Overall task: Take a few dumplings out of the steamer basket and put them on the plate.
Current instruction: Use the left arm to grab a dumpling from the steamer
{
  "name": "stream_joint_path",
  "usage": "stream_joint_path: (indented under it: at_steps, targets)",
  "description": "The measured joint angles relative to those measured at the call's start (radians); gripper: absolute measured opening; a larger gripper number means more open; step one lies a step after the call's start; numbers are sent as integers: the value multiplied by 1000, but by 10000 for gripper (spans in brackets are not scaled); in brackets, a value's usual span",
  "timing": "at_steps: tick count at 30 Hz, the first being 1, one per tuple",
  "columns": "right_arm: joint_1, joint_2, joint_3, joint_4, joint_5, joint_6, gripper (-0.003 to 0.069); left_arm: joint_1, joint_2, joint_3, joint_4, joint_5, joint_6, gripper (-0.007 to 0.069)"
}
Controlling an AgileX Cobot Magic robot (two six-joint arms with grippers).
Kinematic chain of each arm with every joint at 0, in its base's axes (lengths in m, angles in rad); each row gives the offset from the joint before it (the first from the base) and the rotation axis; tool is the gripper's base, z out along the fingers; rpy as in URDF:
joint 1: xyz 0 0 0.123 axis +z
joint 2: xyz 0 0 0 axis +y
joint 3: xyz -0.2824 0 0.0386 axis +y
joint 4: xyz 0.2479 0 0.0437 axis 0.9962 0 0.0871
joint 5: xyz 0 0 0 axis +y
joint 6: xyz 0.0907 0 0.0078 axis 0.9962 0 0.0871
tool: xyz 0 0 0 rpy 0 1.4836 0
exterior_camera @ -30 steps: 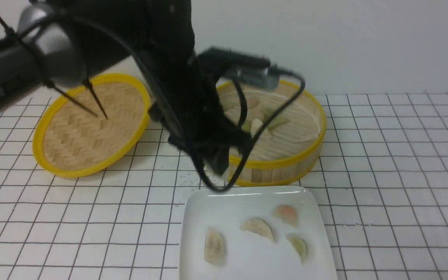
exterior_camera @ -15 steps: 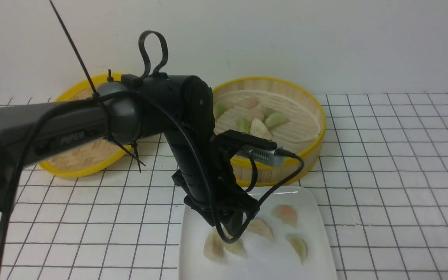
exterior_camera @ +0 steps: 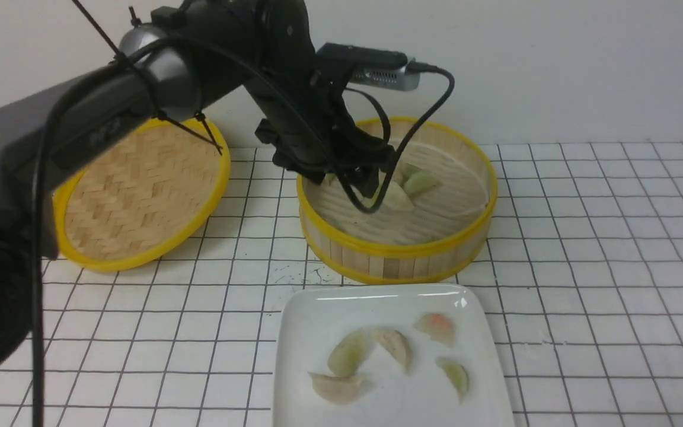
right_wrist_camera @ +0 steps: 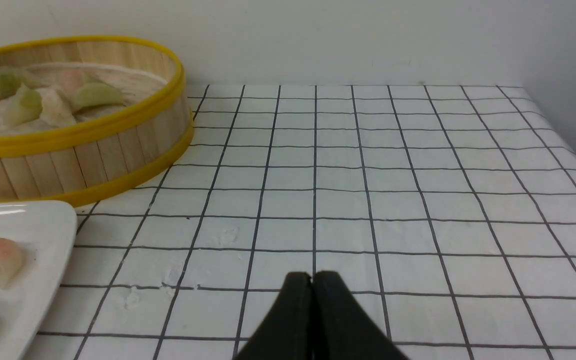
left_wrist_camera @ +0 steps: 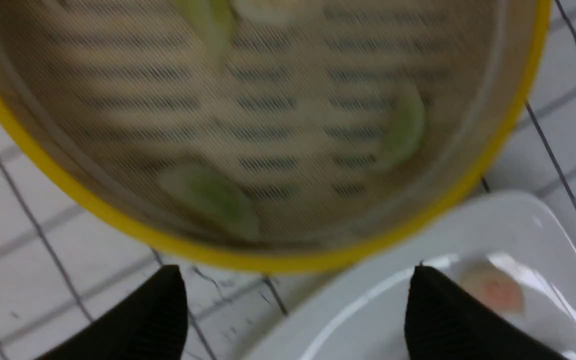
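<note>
Dumplings (exterior_camera: 421, 181): one was to be straddled squarely inside the steamer basket (exterior_camera: 401, 261).
Left fingers (left_wrist_camera: 163, 315): were held apart, empty.
Right fingers (right_wrist_camera: 295, 315): were pressed together.

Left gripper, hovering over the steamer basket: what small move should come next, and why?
Probably lower the left gripper around a green dumpling in the steamer basket: its jaws stand open and empty above the basket.

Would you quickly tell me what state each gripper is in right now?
Left gripper: open, holding nothing.
Right gripper: shut, holding nothing.
</note>
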Motion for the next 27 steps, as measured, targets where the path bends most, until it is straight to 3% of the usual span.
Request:
stream_joint_path:
  at_steps: [8, 20, 25, 27]
  targets:
    - [0, 0, 0, 0, 0, 0, -15, 0, 275, -253, 75, 91, 6, 522]
    - [0, 0, 0, 0, 0, 0, -15, -8, 371, -298, 108, 172, 11, 503]
    - [0, 0, 0, 0, 0, 0, -15, -30, 372, -299, 149, 179, 10, 314]
    - [0, 0, 0, 0, 0, 0, -15, -46, 374, -309, 189, 186, 10, 140]
